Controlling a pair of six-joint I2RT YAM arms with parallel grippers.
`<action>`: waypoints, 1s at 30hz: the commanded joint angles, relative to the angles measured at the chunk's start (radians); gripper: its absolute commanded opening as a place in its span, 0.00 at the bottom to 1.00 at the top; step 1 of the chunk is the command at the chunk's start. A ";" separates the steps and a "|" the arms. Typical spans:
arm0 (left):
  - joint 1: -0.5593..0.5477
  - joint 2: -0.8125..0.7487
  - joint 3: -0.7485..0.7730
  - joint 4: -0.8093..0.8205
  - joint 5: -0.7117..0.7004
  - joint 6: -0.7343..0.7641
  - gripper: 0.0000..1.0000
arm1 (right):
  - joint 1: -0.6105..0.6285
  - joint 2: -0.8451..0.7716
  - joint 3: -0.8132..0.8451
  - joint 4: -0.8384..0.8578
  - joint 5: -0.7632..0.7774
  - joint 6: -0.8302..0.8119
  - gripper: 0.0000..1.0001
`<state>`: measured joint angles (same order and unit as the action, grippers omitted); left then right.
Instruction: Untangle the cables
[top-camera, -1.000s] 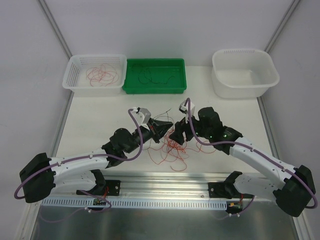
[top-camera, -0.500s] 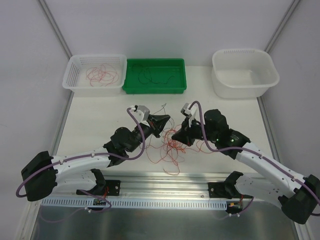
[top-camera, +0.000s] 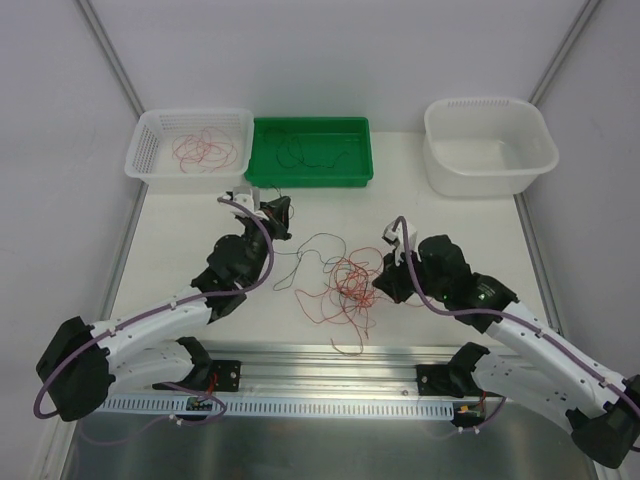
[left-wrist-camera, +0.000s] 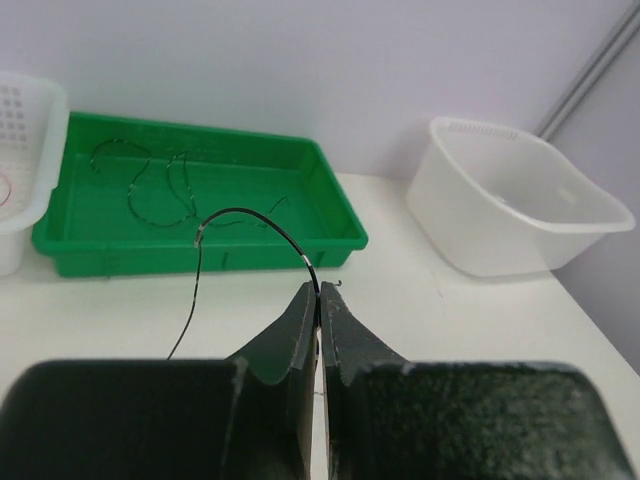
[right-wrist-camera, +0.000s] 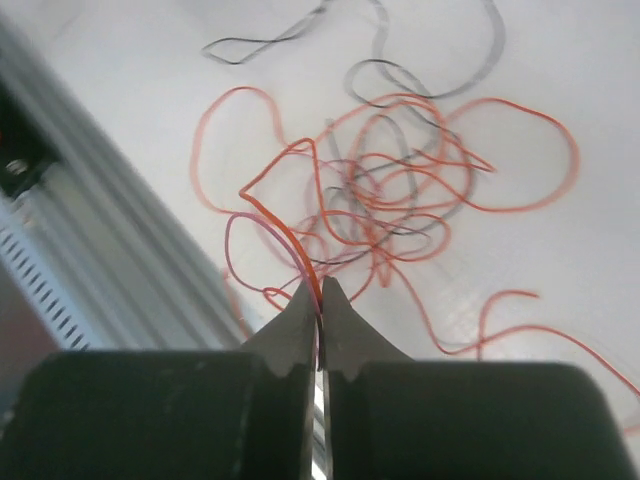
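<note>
Top external view has the tangle (top-camera: 348, 285) of orange, pink and dark cables lying on the table (top-camera: 450, 220) between the 2 arms, near the right gripper (top-camera: 384, 283) and well apart from the tray (top-camera: 310, 179) and basket (top-camera: 150, 160) at the far edge. The left gripper (left-wrist-camera: 318, 292) is clamped on 1 black wire (left-wrist-camera: 240, 209), raised just in front of the tray, and that wire trails back down across the table into the clump. The right gripper is pinched shut on 1 orange and 1 pink wire (right-wrist-camera: 293, 243) at the clump's near side, well above the table. The main risk is that the black wire is not free: it seems to run through several orange loops, so a pull by the left arm could cinch those loops into a knot or drag the whole clump along, since the right jaws anchor only 2 strands. Wires this thin could also slip from either pinch under tension, or kink at the jaws. A slack end swinging toward the tray may catch on its rim.
</note>
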<state>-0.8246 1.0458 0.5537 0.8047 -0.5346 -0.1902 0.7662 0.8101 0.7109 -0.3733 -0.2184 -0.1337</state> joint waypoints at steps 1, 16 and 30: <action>0.034 -0.044 0.043 -0.166 0.024 -0.084 0.00 | -0.034 -0.009 0.033 -0.102 0.328 0.075 0.04; 0.039 0.137 0.075 -0.670 0.261 -0.118 0.02 | -0.045 0.005 0.009 -0.111 0.324 0.125 0.76; 0.028 0.444 0.241 -0.800 0.168 -0.046 0.53 | -0.044 -0.060 -0.018 -0.130 0.315 0.108 0.82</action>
<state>-0.7910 1.4914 0.7551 0.0341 -0.3058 -0.2626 0.7231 0.7624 0.7033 -0.4957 0.0940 -0.0227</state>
